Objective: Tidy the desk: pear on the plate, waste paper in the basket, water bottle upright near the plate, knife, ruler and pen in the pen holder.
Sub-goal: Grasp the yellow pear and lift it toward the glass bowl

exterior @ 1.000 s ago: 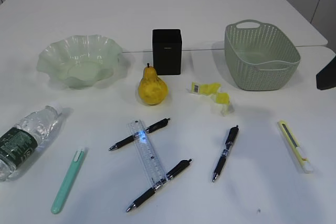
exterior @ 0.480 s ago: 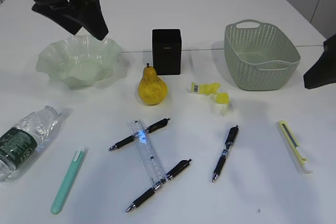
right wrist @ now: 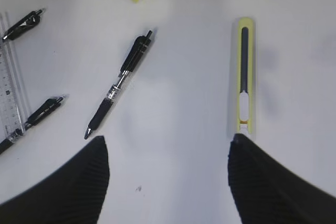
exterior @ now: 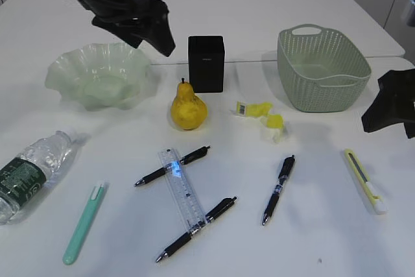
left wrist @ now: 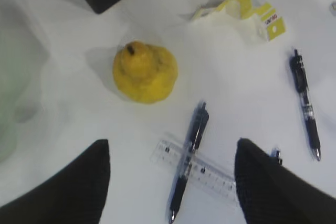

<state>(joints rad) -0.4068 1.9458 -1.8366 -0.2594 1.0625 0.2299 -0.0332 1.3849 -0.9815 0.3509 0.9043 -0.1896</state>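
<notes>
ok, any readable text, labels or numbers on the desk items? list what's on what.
Nothing reads clearly.
Ruler: printed scale marks and digits, too small.
Waste paper: red print on the yellow tag, blurred.
Pen holder: pale mark, illegible.
Water bottle: green label, print too small.

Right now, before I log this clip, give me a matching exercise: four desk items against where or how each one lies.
Things:
1. water bottle
2. pear
3. ruler
4. knife

States:
A. yellow, flat on the table near the right edge
B. on its side at the left edge
C. upright in front of the pen holder
D. lying across two black pens

Pairs: 1-B, 2-C, 3-D, 4-A
</notes>
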